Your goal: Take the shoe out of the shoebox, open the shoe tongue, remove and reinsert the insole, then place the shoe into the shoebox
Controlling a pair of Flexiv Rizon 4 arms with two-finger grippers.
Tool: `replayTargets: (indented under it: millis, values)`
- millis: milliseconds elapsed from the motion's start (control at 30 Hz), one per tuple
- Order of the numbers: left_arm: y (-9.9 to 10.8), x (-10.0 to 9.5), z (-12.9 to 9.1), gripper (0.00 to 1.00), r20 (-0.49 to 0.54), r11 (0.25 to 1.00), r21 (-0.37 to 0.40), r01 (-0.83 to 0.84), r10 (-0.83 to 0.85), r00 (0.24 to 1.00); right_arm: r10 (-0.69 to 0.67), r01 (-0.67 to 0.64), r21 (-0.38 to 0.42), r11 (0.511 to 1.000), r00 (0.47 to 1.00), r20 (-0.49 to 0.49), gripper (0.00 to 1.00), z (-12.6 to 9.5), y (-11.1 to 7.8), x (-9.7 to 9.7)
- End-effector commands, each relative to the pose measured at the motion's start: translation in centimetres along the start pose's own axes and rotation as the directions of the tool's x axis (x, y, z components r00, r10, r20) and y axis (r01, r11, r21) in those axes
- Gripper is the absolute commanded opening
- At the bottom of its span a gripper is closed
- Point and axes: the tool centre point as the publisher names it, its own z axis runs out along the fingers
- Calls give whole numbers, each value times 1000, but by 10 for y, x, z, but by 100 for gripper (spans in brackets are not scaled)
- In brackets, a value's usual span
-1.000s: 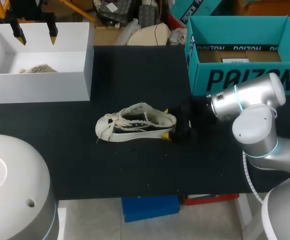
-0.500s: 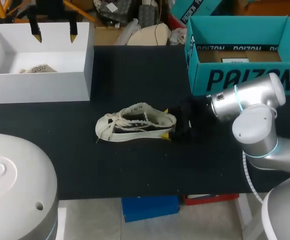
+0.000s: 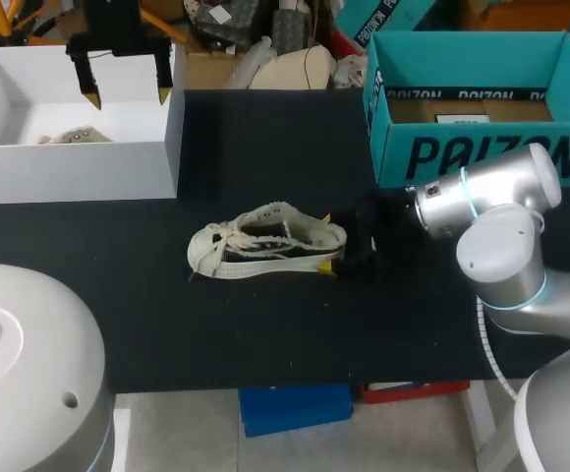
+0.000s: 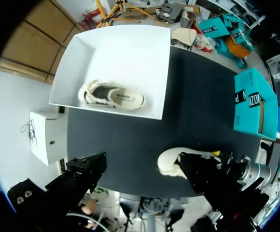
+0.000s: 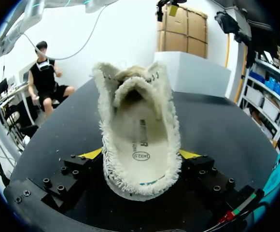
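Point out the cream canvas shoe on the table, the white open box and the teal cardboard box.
cream canvas shoe (image 3: 265, 248), head view, its side.
white open box (image 3: 69, 172), head view, front wall.
teal cardboard box (image 3: 442, 157), head view, front wall.

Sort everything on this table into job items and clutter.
Job: shoe, heel gripped by the right end effector; insole inside it; white shoebox; left end effector, open, by the shoebox.
Lying about: teal box; second shoe in the white shoebox.

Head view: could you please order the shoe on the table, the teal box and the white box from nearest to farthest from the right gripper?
1. Shoe: heel in the right gripper.
2. Teal box: behind it, right side.
3. White box: far left.
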Motion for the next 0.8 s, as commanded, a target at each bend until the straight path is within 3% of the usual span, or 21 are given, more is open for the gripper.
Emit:
replayTargets:
  millis: [33, 433, 600, 800]
  values:
    - [1, -1, 1, 100, -1, 1000, 3, 0, 0, 1000, 1, -1, 2, 1000, 1000, 3, 0, 4, -1, -2]
    - [1, -1, 1, 100, -1, 1000, 3, 0, 0, 1000, 1, -1, 2, 1000, 1000, 3, 0, 4, -1, -2]
    - [13, 27, 7, 100, 55, 999, 19, -26, 25, 998, 1, -1, 2, 1000, 1000, 3, 0, 4, -1, -2]
    - [51, 72, 17, 100, 136, 996, 38, -82, 77, 988, 1, -1, 2, 1000, 1000, 3, 0, 4, -1, -2]
